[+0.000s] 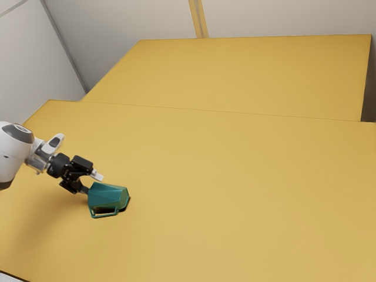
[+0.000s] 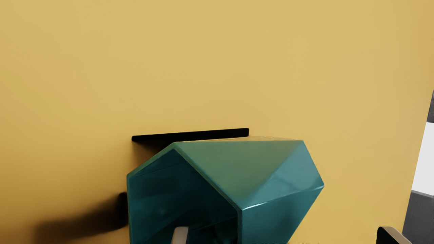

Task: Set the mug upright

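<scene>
Mug: on its side on the table [image 1: 235, 176], over at the exterior view's left, and here's its mouth [image 2: 183, 189] facing the claw, base to the right.
Handle: a squared loop [image 1: 104, 215] on the near side of the mug [image 1: 109, 194], so probably a prop against rolling.
Claw: fingers well apart, clamped on nothing; the claw [image 1: 93, 183] has 1 finger at or just inside the mouth, the other outside, likely placed that way to pinch the wall.
Mug's make: glossy teal, flat facets, crisp edges, angular rim; slick sides could slip, I'd say.
Table's make: smooth, matte-looking yellow, 1 thin seam [image 1: 194, 110] across the far part.
Next: not upright as it lies, so a close on the wall, then a tilt mouth-up, looks the call.
</scene>
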Available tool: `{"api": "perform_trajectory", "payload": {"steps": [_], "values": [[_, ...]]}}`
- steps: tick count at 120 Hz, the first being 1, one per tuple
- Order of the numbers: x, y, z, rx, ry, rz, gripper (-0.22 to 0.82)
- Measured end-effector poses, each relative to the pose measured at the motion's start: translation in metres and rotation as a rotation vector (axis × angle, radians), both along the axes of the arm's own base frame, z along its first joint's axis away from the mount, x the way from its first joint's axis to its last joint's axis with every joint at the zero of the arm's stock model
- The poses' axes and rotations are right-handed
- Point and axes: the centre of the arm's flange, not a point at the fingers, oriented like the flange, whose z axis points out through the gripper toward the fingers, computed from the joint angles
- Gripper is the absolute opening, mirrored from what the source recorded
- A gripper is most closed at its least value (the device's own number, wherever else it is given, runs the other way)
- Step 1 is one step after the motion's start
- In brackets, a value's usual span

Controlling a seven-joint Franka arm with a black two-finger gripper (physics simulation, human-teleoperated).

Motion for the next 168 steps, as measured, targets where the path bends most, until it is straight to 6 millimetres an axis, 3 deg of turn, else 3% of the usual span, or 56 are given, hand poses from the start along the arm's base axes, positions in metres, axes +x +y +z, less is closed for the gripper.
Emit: {"api": "perform_trajectory", "payload": {"steps": [11, 33, 52, 84, 120, 129, 146, 168], "values": [[0.002, -0.009, 0.000, -0.016, -0.005, -0.034, 0.57], [0.001, -0.011, 0.000, -0.029, -0.020, -0.059, 0.13], [0.001, -0.011, 0.002, -0.032, -0.032, -0.072, -0.05], [0.004, -0.024, 0.019, -0.044, -0.071, -0.118, -0.15], [0.008, -0.044, 0.069, 0.029, -0.126, -0.231, -0.17], [0.021, -0.061, 0.081, 0.118, -0.123, -0.316, -0.18], [0.049, -0.117, 0.097, 0.303, -0.118, -0.505, -0.18], [0.071, -0.144, 0.112, 0.521, -0.129, -0.596, -0.18]]}}
